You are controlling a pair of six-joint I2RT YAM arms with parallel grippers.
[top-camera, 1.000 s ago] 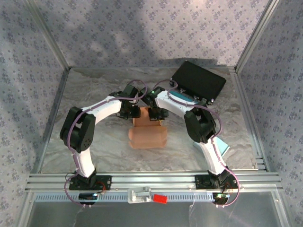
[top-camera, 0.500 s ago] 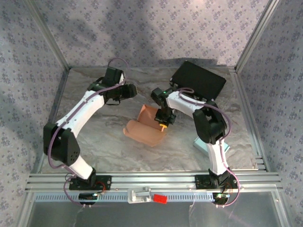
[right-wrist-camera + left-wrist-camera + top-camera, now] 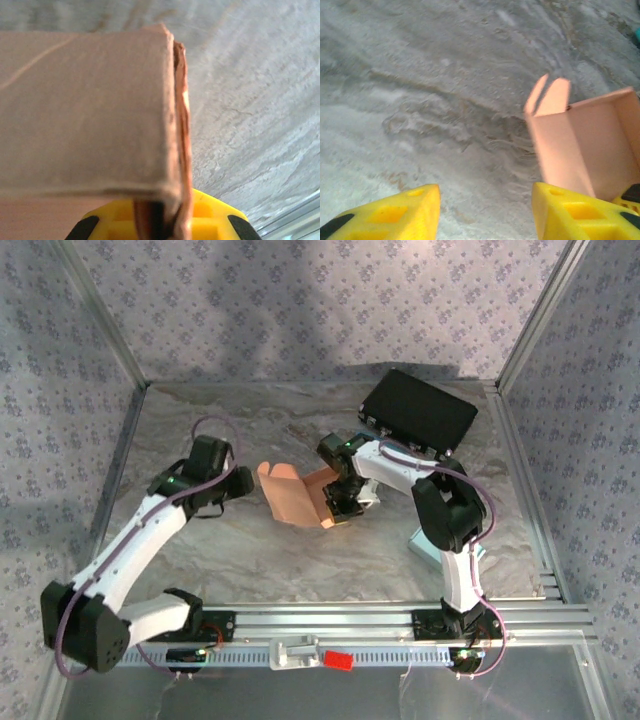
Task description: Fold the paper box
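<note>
Paper box [image 3: 292, 496] lies mid-way across the table [image 3: 200, 420], only partly formed: its walls stand, but a flap [image 3: 551, 96] sticks out loose at the far left, so closing seems left to do. Right gripper [image 3: 338, 506] is clamped on the box's right wall. Left gripper [image 3: 243, 482], fingers apart, hovers just left of it. A black case [image 3: 418, 410] sits far right, well apart and not in the way.

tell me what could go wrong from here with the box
1. The right gripper pinches only one edge of the paper box; its layers look splayed, so it may slip or crease.
2. The left gripper is open and apart from the box, so the flaps may spring back unsupported.
</note>
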